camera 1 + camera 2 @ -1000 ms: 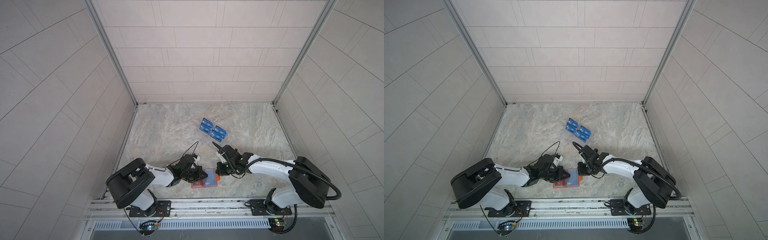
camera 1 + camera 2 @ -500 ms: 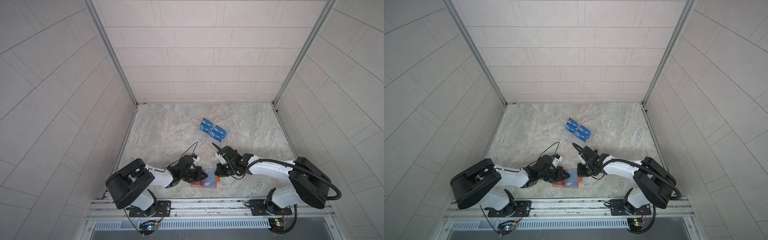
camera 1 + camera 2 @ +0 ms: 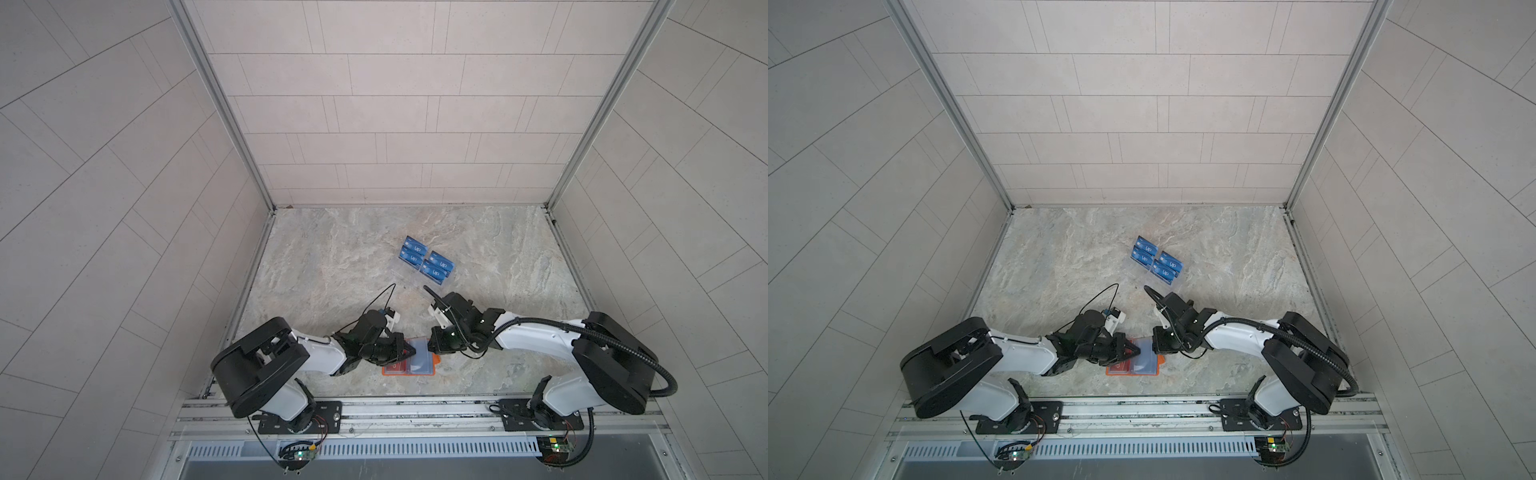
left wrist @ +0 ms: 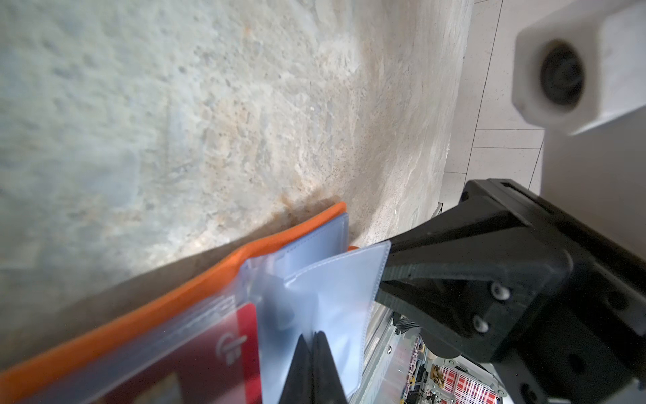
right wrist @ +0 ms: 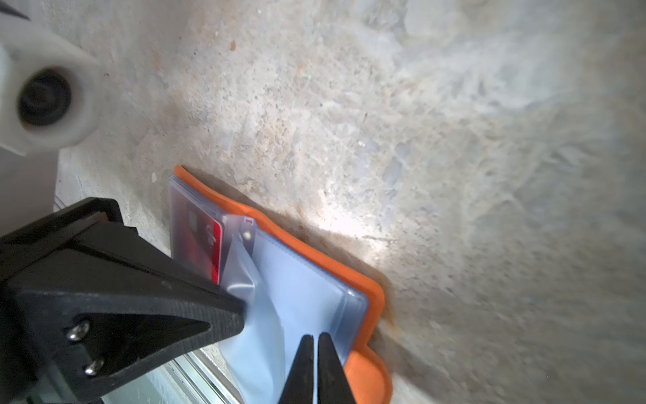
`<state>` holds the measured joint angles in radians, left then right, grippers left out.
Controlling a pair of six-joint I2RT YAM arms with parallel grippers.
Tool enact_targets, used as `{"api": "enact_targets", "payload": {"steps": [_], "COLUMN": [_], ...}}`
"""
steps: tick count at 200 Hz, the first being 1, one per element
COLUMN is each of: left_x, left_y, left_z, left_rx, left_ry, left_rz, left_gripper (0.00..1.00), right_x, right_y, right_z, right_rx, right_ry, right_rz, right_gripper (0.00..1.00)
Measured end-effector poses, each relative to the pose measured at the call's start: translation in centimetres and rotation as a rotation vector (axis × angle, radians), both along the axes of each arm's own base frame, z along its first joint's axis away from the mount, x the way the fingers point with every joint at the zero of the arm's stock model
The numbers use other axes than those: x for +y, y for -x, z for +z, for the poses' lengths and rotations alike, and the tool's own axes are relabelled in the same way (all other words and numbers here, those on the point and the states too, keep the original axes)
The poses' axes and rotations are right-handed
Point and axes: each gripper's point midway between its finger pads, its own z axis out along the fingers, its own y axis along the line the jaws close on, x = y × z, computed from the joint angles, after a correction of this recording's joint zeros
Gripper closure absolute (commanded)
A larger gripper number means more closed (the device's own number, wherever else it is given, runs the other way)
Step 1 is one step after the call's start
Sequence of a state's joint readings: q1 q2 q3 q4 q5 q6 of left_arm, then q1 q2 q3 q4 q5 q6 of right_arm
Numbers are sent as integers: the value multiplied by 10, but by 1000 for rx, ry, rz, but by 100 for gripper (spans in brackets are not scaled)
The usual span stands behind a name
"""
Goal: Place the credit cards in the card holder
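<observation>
Sleeve-opening step: left claw point(image 4: 313, 353), right claw point(image 5: 316, 349) both pressed together at lifted clear sleeve point(image 4: 332, 280) of card holder point(image 5: 374, 297); which grips, can't tell. Next, likely: fetch credit cards point(image 3: 437, 266), 12 o'clock.

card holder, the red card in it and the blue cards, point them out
card holder point(image 5: 367, 379), right wrist view, on its orange cover
red card point(image 5: 204, 245), right wrist view, on its red face
blue cards point(image 3: 436, 266), in a top view, on one card's face
</observation>
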<state>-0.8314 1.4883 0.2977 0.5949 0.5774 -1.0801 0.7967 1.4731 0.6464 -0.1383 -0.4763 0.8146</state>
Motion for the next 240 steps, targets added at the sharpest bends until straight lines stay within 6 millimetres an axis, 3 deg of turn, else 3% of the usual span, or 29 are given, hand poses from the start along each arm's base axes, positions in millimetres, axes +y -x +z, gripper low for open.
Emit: {"api": "enact_targets", "payload": {"steps": [44, 107, 158, 205, 240], "left_x": [1, 0, 6, 28, 60], "left_y": [1, 2, 5, 8, -8], "left_z": [-1, 5, 21, 36, 62], "left_rx": [2, -3, -43, -82, -177], "left_ry": [1, 13, 15, -69, -114], "left_rz": [-2, -9, -20, -20, 87], "left_gripper": [100, 57, 37, 35, 37], "right_x": [16, 22, 28, 38, 63], "right_y": [-1, 3, 4, 11, 15], "right_z": [5, 0, 3, 7, 19], "right_rx": [6, 25, 29, 41, 24], "right_ry": [-73, -91, -116, -137, -183], "right_rz": [24, 44, 49, 85, 143], "right_gripper": [91, 91, 91, 91, 91]}}
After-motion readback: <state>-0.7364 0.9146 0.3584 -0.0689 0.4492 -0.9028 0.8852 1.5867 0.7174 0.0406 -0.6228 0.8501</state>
